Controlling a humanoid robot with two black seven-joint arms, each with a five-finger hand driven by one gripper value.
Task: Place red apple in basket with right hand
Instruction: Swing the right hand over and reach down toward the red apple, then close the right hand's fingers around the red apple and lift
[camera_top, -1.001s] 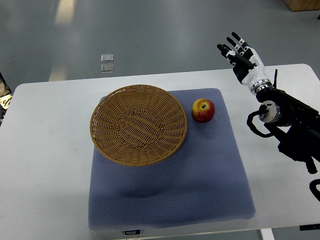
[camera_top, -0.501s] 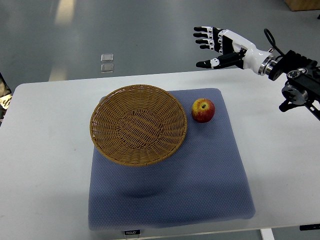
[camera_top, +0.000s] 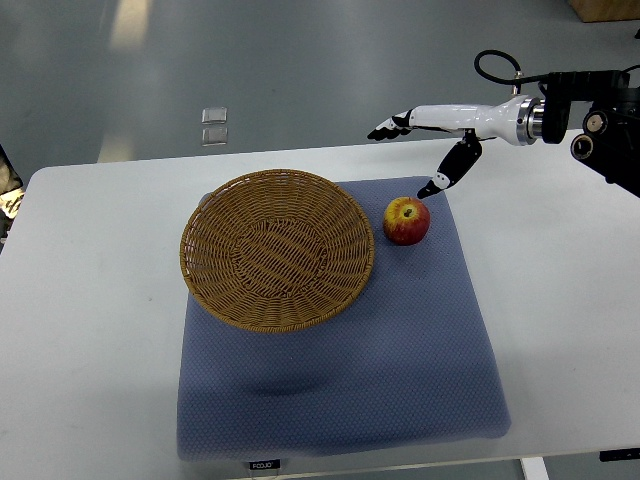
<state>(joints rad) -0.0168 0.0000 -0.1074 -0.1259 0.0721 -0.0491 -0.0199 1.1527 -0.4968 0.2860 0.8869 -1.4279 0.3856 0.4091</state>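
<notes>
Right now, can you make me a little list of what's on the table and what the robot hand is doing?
apple: red apple sits on the blue mat, just right of the basket, not inside it
basket: round wicker basket, nothing in it, on the mat's left part
right hand: right hand hangs above and behind the apple, fingers spread, thumb pointing down toward it, holding nothing
left hand: not seen
table: white table under the mat
task step: apple not yet picked up

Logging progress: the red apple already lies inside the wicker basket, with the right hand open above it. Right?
Not quite. The top view shows the red apple on the blue mat, just right of the wicker basket. The right hand is open above it.
</notes>
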